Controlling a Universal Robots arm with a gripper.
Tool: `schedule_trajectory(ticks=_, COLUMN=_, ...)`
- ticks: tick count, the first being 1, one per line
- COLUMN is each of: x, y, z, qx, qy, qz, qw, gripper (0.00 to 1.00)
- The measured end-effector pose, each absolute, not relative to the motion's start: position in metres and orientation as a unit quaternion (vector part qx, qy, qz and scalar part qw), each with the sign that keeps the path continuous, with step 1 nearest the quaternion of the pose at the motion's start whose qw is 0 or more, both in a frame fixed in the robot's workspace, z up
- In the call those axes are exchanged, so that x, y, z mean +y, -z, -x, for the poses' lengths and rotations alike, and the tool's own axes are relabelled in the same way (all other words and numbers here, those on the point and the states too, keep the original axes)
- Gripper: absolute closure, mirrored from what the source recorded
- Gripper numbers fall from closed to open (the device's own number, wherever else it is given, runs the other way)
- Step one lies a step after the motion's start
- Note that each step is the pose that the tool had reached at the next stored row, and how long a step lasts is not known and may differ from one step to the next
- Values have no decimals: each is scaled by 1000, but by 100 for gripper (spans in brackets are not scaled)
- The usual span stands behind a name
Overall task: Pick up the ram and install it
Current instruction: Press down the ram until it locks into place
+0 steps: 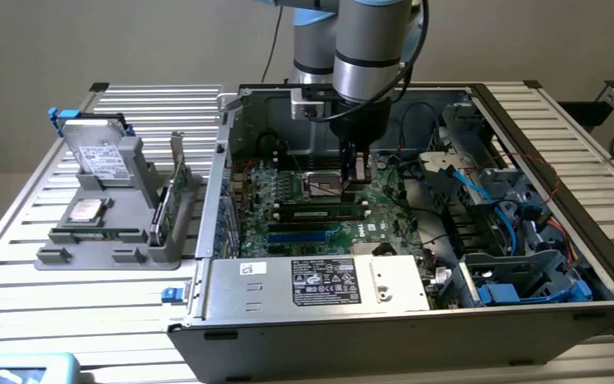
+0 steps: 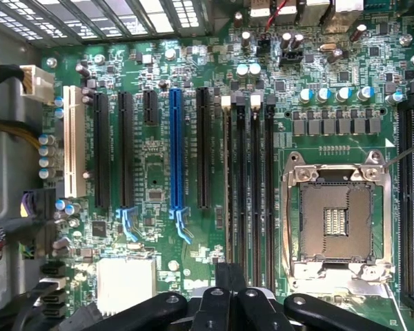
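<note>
Slatted table (image 1: 29, 240), frame left: the ram (image 1: 96, 234) is racked there, while the gripper (image 1: 353, 178) (jaws shut) could be snagged by case cables (image 1: 476, 188).

The case (image 1: 392, 340) is open on top; the hand (image 1: 352, 182) has room above the slots (image 2: 255, 179), but cables (image 1: 476, 184) crowd the exterior view's right.

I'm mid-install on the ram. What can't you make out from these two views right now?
Gripper load: exterior view, too small and dark; wrist view, cut off by the frame edge.
Memory slots: whether the ram in one is fully seated, too fine in both views.
Green stick on the tray: exterior view, too small to confirm as ram.
</note>
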State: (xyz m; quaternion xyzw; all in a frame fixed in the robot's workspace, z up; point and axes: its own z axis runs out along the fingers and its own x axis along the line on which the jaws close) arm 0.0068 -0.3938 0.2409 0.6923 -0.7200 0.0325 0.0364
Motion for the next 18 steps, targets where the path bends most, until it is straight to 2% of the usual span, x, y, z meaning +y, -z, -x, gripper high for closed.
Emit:
schedule_trajectory(ticks=5, x=-395, y=-239, z=-7, qx=-727, qy=-31, qz=-685, qw=36, gripper=89)
schedule_trajectory(ticks=11, x=-395, y=-237, z=-8, qx=-733, qy=-39, qz=-677, qw=44, gripper=89)
schedule_trajectory(ticks=18, x=-395, y=-236, z=-8, qx=-729, qy=-40, qz=-681, qw=43, gripper=89)
